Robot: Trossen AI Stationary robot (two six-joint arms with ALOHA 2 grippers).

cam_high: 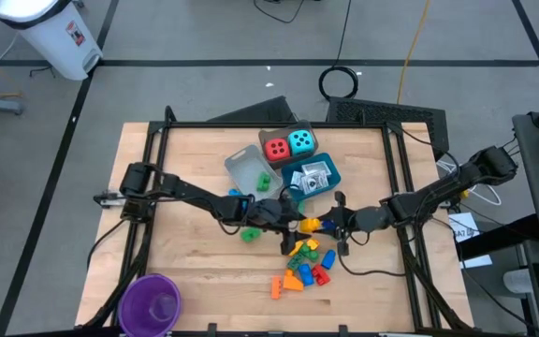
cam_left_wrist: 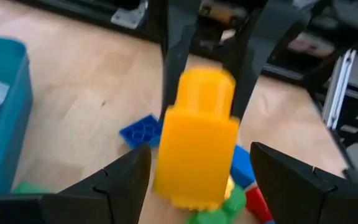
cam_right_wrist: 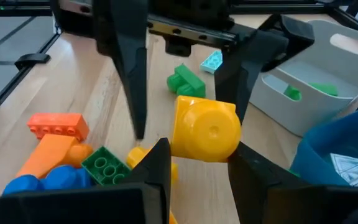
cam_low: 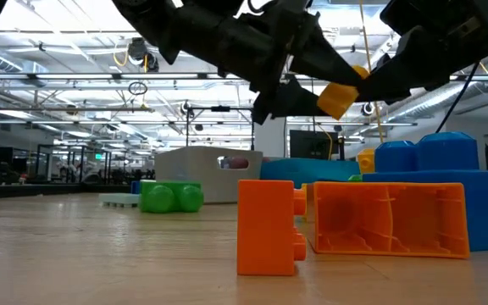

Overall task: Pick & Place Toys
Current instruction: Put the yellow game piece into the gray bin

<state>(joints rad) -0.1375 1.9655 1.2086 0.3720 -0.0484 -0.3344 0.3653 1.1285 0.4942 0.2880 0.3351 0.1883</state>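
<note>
A yellow brick hangs in the air above the middle of the table, with my right gripper shut on it from the right. My left gripper faces it from the left, open. Its two fingers stand on either side of the yellow brick with a narrow gap on each side. In the right wrist view my right gripper shows at the bottom, and the left arm's fingers rise behind the brick. The low view shows the brick well above the tabletop. My right gripper pinches the yellow brick by two opposite sides between its two fingers. The fingers come nearly level, slanting a little down, from the table's right side. The brick is lifted clear of the table and tilted.
A pile of loose bricks lies just near of the grippers, and a green brick lies to the left. At the far side stand a grey tray, a blue tray with white packets, and the red and cyan dice. A purple cup stands near left.
</note>
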